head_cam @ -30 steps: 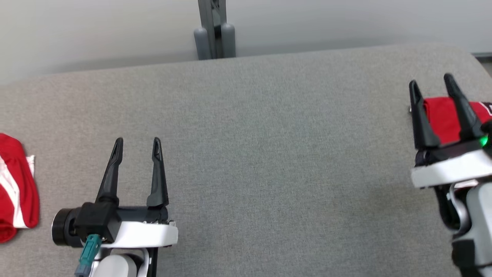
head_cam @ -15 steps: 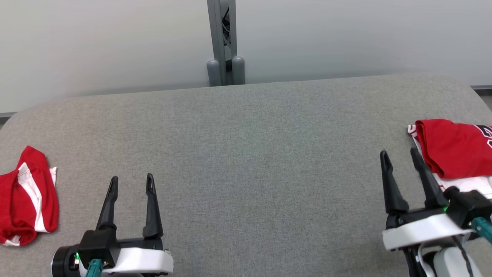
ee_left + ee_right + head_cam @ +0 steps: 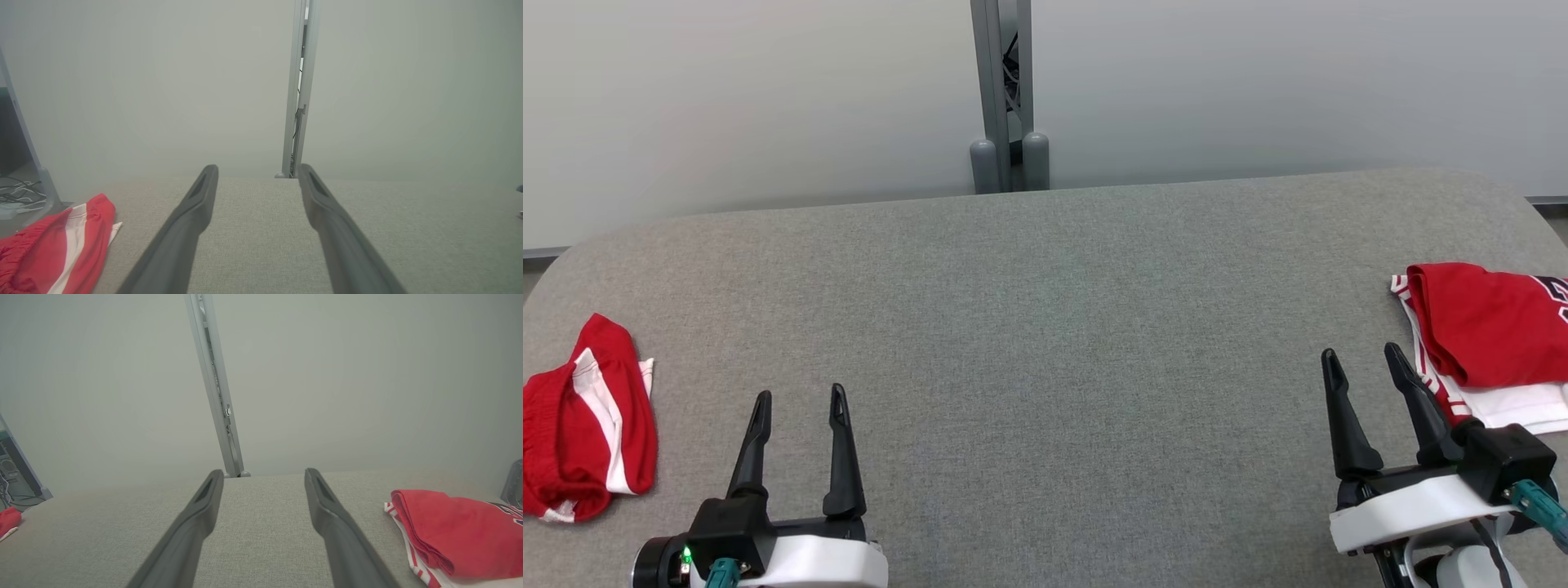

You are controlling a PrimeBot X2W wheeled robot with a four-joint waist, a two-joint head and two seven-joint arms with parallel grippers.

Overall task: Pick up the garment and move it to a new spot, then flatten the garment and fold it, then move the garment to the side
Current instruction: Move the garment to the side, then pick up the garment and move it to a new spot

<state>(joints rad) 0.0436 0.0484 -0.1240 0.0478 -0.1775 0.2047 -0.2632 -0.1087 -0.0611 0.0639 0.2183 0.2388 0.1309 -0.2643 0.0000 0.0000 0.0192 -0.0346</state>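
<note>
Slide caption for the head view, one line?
Left gripper and right gripper open, empty; folded red jersey lies right, crumpled red shorts left, on grey table.

Two red garments on the grey table — one crumpled garment at its left edge, one folded garment at its right edge; two grippers — left gripper, right gripper — each with two fingers; one grey post.

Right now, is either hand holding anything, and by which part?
Nothing is held. The left hand and right hand are both open and empty; the folded garment lies on the table beside the right hand.
</note>
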